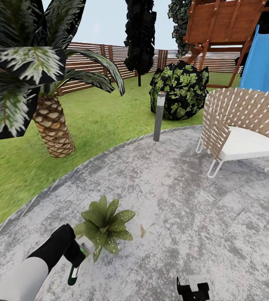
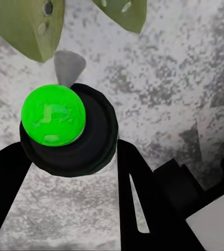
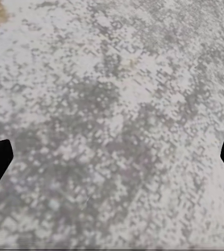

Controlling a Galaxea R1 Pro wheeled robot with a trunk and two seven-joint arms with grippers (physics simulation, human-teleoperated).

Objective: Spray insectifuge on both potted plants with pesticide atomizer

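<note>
Pesticide atomizer (image 1: 79, 259) sits pinched in my left gripper (image 1: 77, 256), low at my left side, its nozzle end turned toward the potted plant (image 1: 104, 225) just beside it. In the left wrist view the bottle (image 2: 67, 130) shows end-on between my dark fingers (image 2: 138, 193), a bright green disc on a black ring, with two speckled leaf tips just past it. I judge I hold it this close so the spray lands on the rosette and not on the paving. My right gripper (image 1: 193, 287) hangs spread and holding nothing over the grey patio (image 1: 184, 196), kept out of the way. Counting outward: one atomizer, one potted plant in sight of the two I must cover, one grey bollard lamp (image 1: 159, 116), one woven chair (image 1: 241, 129), one palm (image 1: 46, 108) on the lawn
</note>
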